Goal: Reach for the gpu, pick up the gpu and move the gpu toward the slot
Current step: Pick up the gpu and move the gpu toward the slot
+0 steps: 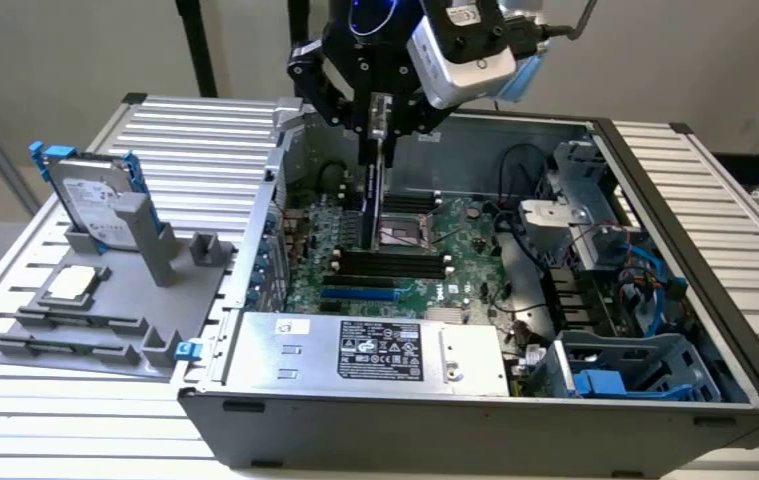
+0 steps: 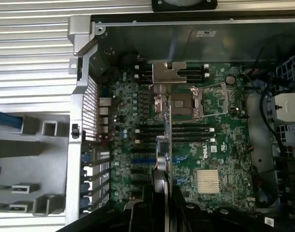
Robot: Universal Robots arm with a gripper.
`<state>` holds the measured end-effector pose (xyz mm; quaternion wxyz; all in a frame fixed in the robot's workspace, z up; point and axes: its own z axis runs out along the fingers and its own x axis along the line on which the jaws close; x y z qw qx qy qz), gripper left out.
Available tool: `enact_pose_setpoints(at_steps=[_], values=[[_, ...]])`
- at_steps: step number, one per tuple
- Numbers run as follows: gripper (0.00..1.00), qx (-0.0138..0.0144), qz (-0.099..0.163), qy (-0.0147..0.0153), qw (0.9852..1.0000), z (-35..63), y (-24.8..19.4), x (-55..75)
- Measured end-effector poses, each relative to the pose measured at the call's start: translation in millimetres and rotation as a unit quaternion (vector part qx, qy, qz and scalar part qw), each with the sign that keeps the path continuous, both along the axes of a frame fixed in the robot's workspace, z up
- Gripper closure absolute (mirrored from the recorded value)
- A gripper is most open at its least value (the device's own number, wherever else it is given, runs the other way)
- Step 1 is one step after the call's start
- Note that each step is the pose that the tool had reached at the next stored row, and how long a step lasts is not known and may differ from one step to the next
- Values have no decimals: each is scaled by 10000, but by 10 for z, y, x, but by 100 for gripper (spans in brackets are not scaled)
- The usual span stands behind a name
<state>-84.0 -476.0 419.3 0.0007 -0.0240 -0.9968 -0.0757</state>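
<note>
My gripper (image 1: 376, 128) is clamped on the gpu (image 1: 372, 190), which I hold on edge above the motherboard (image 1: 466, 265) inside the open computer case (image 1: 486, 425).

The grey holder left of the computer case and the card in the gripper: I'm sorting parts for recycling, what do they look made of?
The grey holder looks like matte moulded or printed plastic: uniform dull grey, no glint. The thin card held edge-on in the gripper looks like circuit board with a shiny bare-metal bracket, though its face is hard to see.
</note>
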Motion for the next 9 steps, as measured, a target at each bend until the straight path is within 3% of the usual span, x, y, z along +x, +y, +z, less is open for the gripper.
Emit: enact_pose_setpoints(at_steps=[9], values=[[74, -140, 0, 1, 9999, -64, 43, 398]])
